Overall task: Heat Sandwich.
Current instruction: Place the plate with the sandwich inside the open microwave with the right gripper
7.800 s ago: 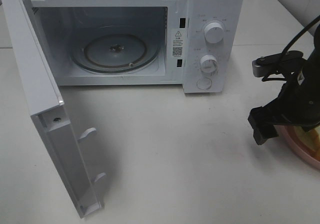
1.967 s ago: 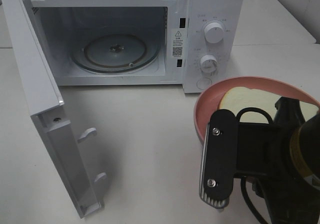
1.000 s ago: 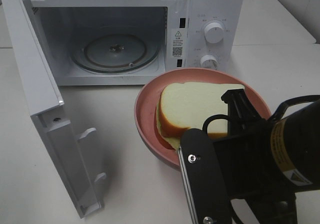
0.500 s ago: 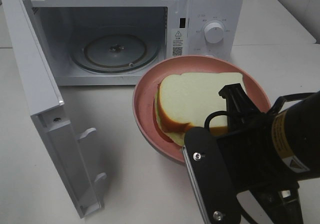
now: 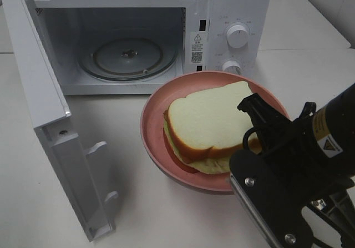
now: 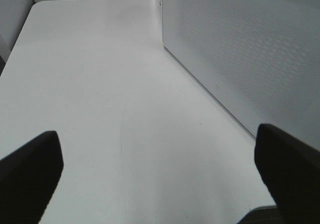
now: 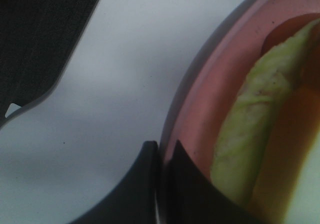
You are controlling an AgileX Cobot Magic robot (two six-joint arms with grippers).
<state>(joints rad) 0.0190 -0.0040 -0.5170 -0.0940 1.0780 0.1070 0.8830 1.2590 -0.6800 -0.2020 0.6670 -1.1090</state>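
Exterior high view: the sandwich point(image 5: 208, 123) lies on a round, smooth pink plate point(image 5: 151, 127) in front of the open microwave point(image 5: 238, 4). Its top slice is matte white bread, squarish, with a tan-orange crust, and pale green filling peeps out at the near edge. The microwave is glossy white and boxy, with a round glass turntable point(image 5: 128, 56) inside and its door point(image 5: 39, 109) swung wide over the white worktop point(image 5: 166, 220).

Against half a second ago, the plate has slid a little left and nearer the camera, so the top of the lower knob point(image 5: 232, 66) shows again above the rim.

The black right arm covers the plate's near right rim and a corner of the bread, and there its grip is out of sight. The right wrist view, close and blurred, shows the right hand point(image 7: 161, 156) with its fingertips pinched together on the plate's rim, green filling just beyond. Whether the plate rests on the worktop or hangs above it, I cannot tell. In the left wrist view the left hand point(image 6: 160, 174) has its fingertips wide apart over bare worktop, beside the door's perforated white panel.
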